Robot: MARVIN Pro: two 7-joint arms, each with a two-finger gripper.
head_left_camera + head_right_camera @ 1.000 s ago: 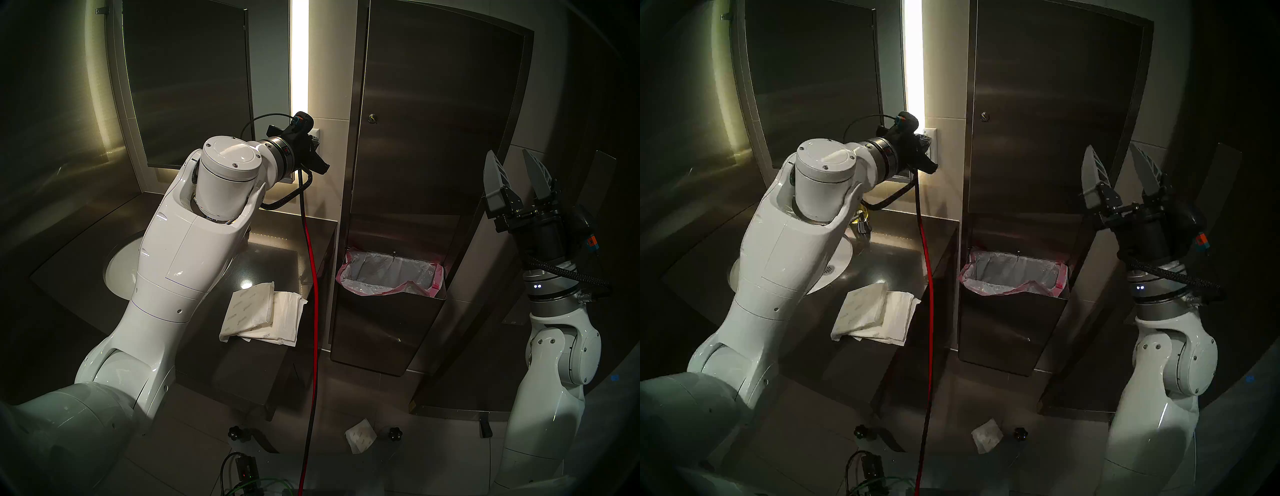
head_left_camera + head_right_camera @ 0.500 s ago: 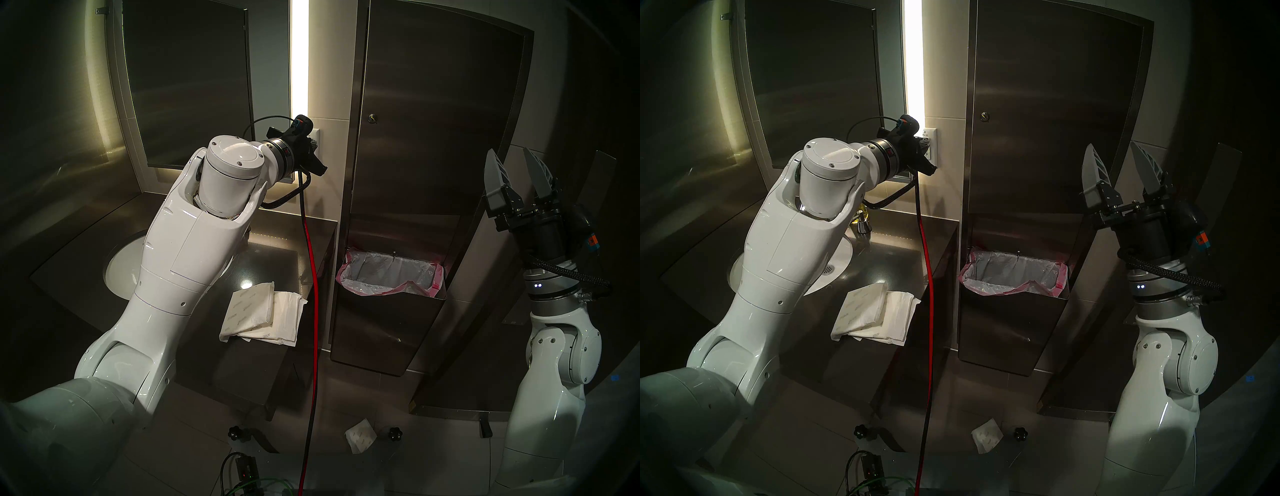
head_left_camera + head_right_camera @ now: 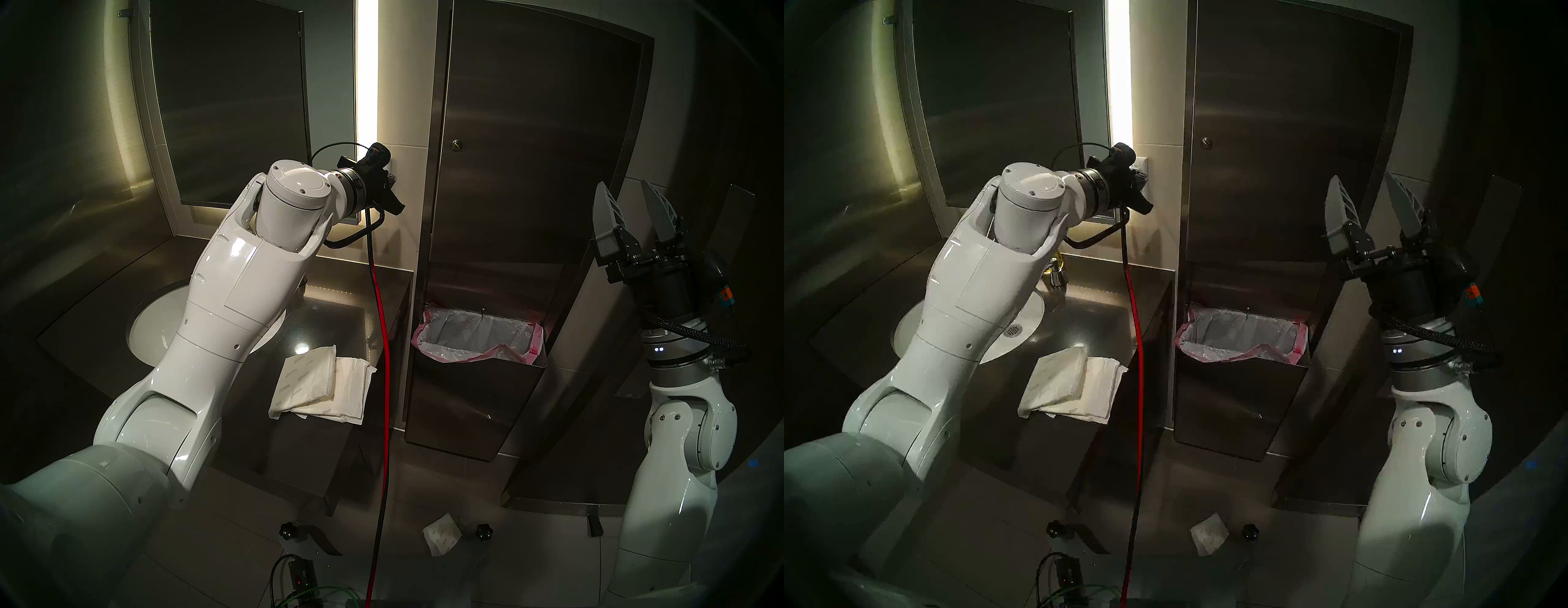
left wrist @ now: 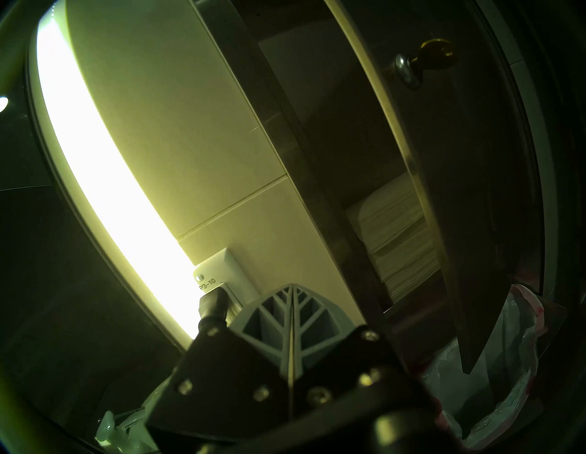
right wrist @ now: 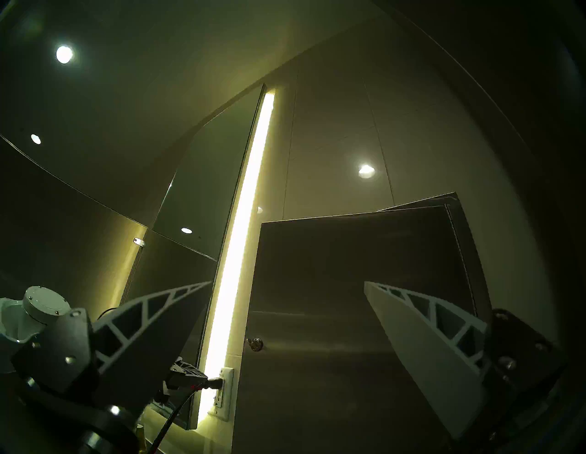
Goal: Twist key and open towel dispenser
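The left claw [image 3: 392, 203], fingers pressed together and empty, has edged forward toward the towel dispenser [image 3: 530, 140] over the last second. The dispenser's door already stands ajar in the left wrist view, white towels [image 4: 396, 234] showing in the gap, the key [image 4: 436, 52] still in its lock. The right claw [image 3: 628, 208] stays wide open, empty. Next, likely, swinging the door wider.
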